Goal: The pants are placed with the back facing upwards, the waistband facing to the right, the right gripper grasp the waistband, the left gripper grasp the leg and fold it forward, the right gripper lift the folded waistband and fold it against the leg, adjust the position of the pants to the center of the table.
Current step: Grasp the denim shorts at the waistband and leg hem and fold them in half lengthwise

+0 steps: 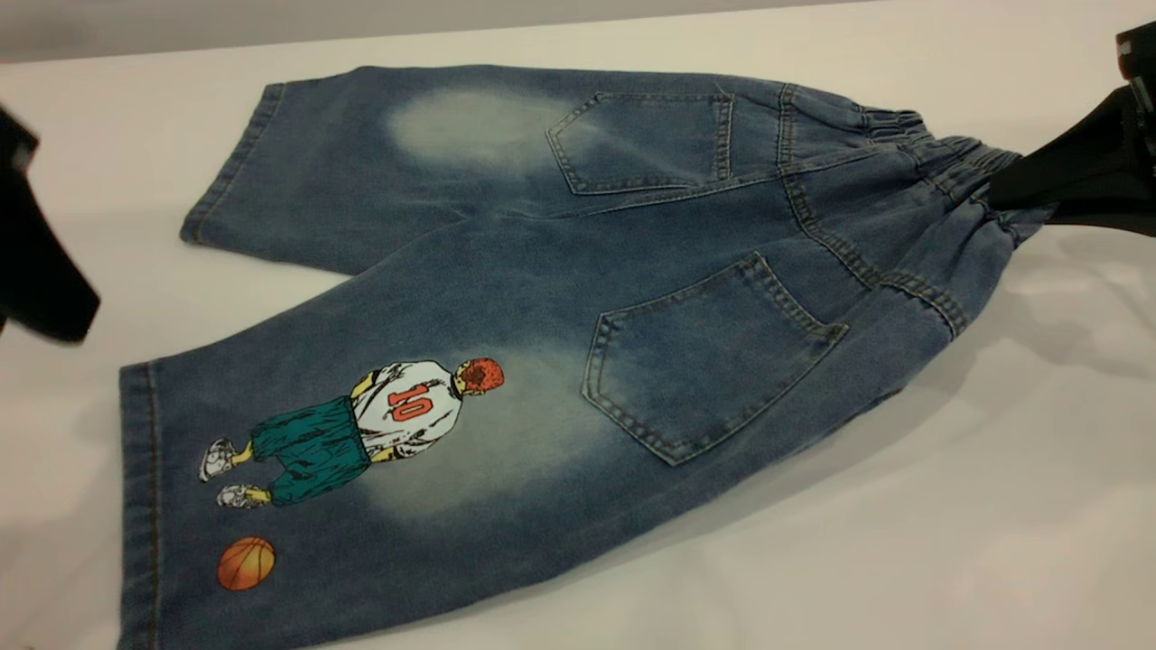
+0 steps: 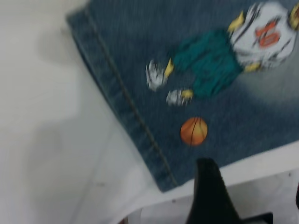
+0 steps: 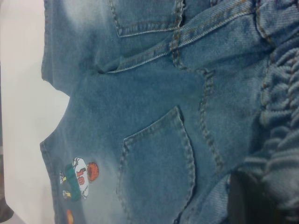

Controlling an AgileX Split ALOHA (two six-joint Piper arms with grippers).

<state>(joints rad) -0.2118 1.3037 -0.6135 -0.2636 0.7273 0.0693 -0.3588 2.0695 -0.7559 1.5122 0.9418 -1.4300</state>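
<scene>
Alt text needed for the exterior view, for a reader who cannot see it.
Denim shorts lie back-up on a white table, waistband to the right, where the right gripper is at the elastic. The left gripper hovers off the leg hem, beside a basketball-player print.

Both grippers matte black: left gripper (image 1: 41, 262) broad, blunt; right gripper (image 1: 1075, 176) tapered wedge.

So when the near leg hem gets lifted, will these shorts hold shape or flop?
Likely flop: the denim shorts already bunch at the waistband by the right gripper. The stitched hem looks thicker, so it may fold cleanly.
</scene>
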